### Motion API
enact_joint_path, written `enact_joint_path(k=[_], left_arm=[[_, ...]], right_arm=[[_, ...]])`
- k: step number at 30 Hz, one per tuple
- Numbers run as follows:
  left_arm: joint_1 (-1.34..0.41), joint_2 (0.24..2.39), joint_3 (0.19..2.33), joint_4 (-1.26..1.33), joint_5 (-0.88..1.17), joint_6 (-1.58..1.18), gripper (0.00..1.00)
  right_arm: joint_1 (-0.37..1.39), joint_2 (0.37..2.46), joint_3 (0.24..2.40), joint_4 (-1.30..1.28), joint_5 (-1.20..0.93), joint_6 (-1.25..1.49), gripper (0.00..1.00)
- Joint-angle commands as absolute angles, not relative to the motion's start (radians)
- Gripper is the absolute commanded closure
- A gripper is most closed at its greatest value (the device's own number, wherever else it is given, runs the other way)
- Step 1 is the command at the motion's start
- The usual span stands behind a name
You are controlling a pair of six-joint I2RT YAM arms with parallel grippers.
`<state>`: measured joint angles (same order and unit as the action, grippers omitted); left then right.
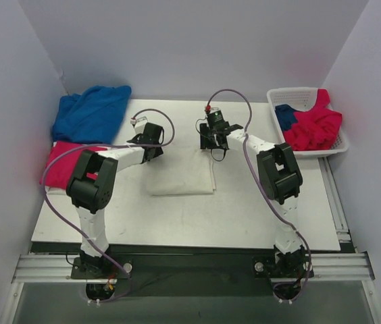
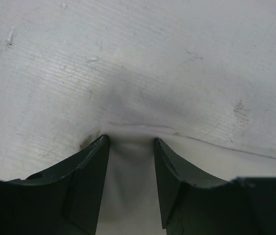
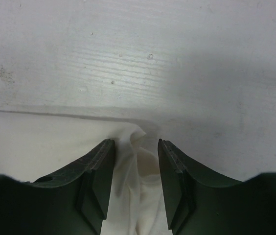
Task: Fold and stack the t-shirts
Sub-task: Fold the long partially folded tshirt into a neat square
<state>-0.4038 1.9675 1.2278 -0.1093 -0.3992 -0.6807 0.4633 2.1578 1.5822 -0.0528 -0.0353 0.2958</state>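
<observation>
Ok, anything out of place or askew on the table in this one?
Mildly. The blue t-shirt lies crumpled, unfolded, behind the folded pink t-shirt at far left, spilling past the table edge. The cream t-shirt lies folded and square at centre. No damage visible.

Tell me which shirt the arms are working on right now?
The cream-white t-shirt, folded mid-table; the blue t-shirt and pink t-shirt lie far left.

Bare table (image 1: 177,223) near side; basket (image 1: 307,98), blue shirt (image 1: 92,111) flanking.

White arm links, black joints; purple cables; dark, perhaps green-black, fingers (image 2: 86,181).
</observation>
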Motion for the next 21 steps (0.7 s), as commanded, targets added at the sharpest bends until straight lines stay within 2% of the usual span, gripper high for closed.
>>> enact_joint_path(k=[1, 7, 15, 21], left_arm=[[-0.397, 2.022, 1.290, -0.326, -0.541, -0.715, 0.47], [-0.393, 2.023, 1.331, -0.433, -0.621, -0.733, 0.51], [-0.391, 1.705, 1.169, -0.111, -0.532, -0.563, 0.50], [-0.391, 1.513, 1.106, -0.159, -0.520, -0.554, 0.48]], right_arm=[[0.451, 2.145, 1.583, -0.097, -0.040, 0.302, 0.60], [0.443, 2.143, 1.572, -0.113, -0.040, 0.314, 0.60], [0.436, 2.047, 1.520, -0.130, -0.005, 0.314, 0.61], [0.433, 1.944, 1.422, -0.132, 0.026, 0.340, 0.60]])
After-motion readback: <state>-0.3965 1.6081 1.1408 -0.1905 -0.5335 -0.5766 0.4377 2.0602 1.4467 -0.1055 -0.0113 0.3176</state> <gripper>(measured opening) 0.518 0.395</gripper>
